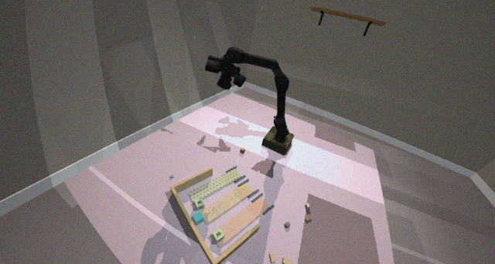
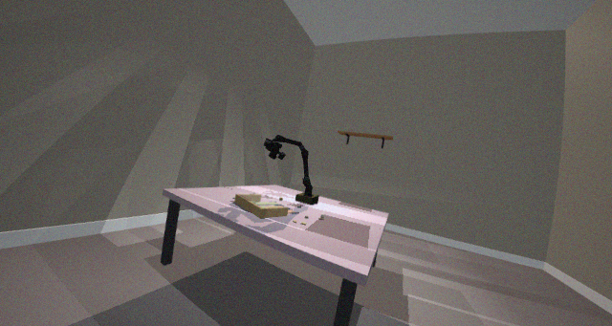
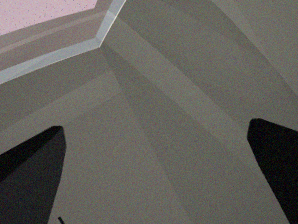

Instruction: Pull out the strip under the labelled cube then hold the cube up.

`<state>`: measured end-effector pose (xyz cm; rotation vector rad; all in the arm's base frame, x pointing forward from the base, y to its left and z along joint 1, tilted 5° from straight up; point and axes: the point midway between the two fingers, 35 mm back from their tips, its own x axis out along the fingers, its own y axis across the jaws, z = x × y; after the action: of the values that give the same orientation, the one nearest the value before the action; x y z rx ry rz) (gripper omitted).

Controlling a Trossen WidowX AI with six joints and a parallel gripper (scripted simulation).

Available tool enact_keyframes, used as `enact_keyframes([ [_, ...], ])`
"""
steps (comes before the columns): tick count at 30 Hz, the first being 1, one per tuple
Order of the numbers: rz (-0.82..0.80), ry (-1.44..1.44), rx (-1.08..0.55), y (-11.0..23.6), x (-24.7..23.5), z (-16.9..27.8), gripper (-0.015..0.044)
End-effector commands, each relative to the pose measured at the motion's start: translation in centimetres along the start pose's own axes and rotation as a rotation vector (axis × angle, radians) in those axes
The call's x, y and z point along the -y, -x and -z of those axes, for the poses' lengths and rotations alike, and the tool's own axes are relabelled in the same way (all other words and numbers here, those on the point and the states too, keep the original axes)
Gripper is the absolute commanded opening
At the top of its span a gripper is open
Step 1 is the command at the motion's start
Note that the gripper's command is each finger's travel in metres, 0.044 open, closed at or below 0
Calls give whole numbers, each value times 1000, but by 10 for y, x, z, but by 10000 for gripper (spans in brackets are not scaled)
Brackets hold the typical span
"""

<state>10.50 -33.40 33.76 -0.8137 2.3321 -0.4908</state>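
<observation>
My gripper [image 1: 232, 83] [image 2: 276, 156] [image 3: 160, 132] is open and empty, high above the table. A dotted strip [image 1: 220, 182], a speckled yellow strip [image 1: 230, 204] and a salmon strip [image 1: 245, 220] lie side by side in a wooden frame. A light green cube [image 1: 199, 203] with a dark mark rests at the far-left end of the dotted strip. Another light green cube [image 1: 218, 235] with a dark letter-like mark rests at the lower-left end of the salmon strip. A teal cube [image 1: 198, 217] is by the left end of the speckled strip. The marks are too blurred to read surely.
The wooden frame [image 1: 190, 221] [image 2: 260, 209] has walls on three sides. Dark short bars [image 1: 257, 197] flank the strips' right ends. A small orange cube [image 1: 242, 150] lies near the arm's base. A brown ball [image 1: 287, 224] and small blocks [image 1: 308, 219] lie right of the frame.
</observation>
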Motion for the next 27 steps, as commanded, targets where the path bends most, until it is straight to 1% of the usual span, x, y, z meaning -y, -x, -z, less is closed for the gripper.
enact_keyframes([
  [1, 4, -9, 10, 2, 0, -2, 400],
  [3, 36, -83, 93, 15, -4, -20, 400],
  [8, 105, -330, 435, 69, -25, -82, 400],
  [11, 105, -449, 658, 106, -44, -115, 400],
  [14, 70, -543, 888, 143, -69, -144, 400],
  [17, -1, -608, 1120, 181, -99, -166, 400],
  [20, -108, -639, 1347, 217, -135, -182, 400],
  [23, -250, -633, 1560, 250, -176, -190, 400],
  [27, -488, -562, 1808, 287, -237, -191, 400],
])
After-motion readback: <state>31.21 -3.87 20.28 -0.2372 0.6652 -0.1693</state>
